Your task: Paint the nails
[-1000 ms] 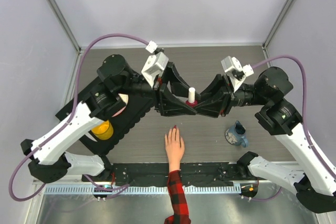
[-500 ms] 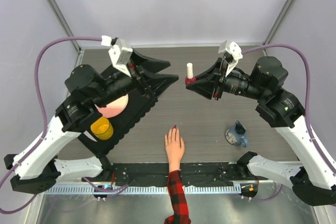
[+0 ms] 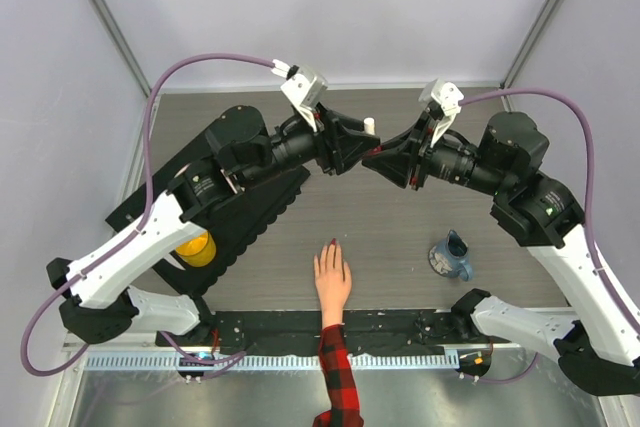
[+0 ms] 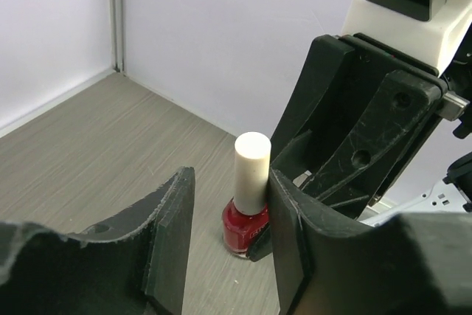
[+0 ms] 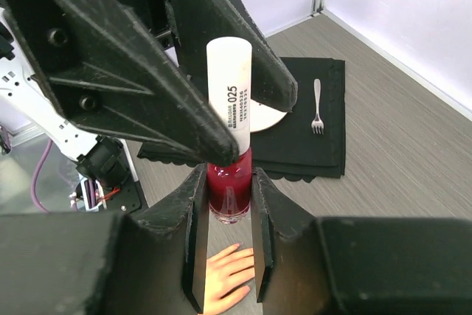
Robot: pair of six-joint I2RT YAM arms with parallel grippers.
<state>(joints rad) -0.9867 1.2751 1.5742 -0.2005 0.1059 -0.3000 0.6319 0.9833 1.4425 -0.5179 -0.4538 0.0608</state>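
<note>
My right gripper (image 5: 227, 176) is shut on the small red polish bottle (image 5: 228, 186) and holds it upright above the table. The bottle's white cap (image 4: 252, 171) stands between my left gripper's open jaws (image 4: 225, 208); the right finger touches the cap and a gap remains on the left side. In the top view both grippers meet at the back centre, left (image 3: 352, 142) and right (image 3: 380, 159). The pale hand (image 3: 332, 279) with a plaid sleeve (image 3: 338, 377) lies flat near the front edge. One nail (image 3: 331, 243) looks red; the others are too small to judge.
A black mat (image 3: 255, 222) with a yellow cup (image 3: 197, 247) lies at the left under my left arm. A white plate (image 5: 267, 116) and a fork (image 5: 316, 105) rest on it. A blue mug (image 3: 450, 257) stands at the right front.
My left gripper has swung back in from the left and now straddles the bottle's cap. My right gripper still holds the bottle, now farther back.
</note>
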